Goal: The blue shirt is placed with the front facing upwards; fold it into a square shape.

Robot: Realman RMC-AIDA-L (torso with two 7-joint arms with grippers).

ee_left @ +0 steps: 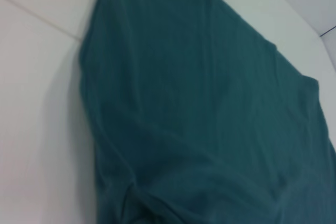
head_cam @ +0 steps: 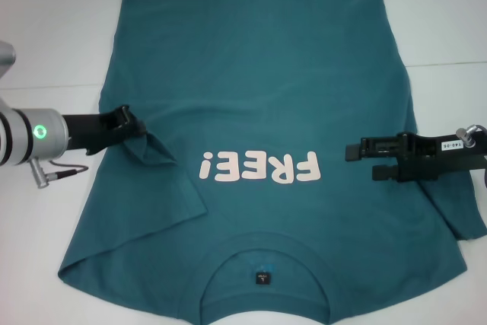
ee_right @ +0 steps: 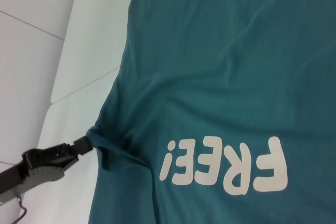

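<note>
The blue shirt point(head_cam: 259, 89) lies front up on the white table, its collar and dark neck label point(head_cam: 262, 277) at the near edge. The pale "FREE!" lettering point(head_cam: 259, 167) reads upside down from the head view. My left gripper point(head_cam: 139, 129) is at the shirt's left side by the sleeve, shut on a pinch of cloth that bunches into a raised fold. The right wrist view shows the same pinch, with the left gripper point(ee_right: 86, 142) at the shirt's point(ee_right: 236, 61) edge. My right gripper point(head_cam: 359, 161) hovers over the shirt's right chest, open and holding nothing. The left wrist view shows shirt cloth point(ee_left: 199, 103) and bare table.
The white table point(head_cam: 46, 36) has bare surface to the left and right of the shirt, with a seam line across it. The shirt's right sleeve point(head_cam: 464, 218) lies flat beneath the right arm. A cable point(head_cam: 65, 169) hangs from the left wrist.
</note>
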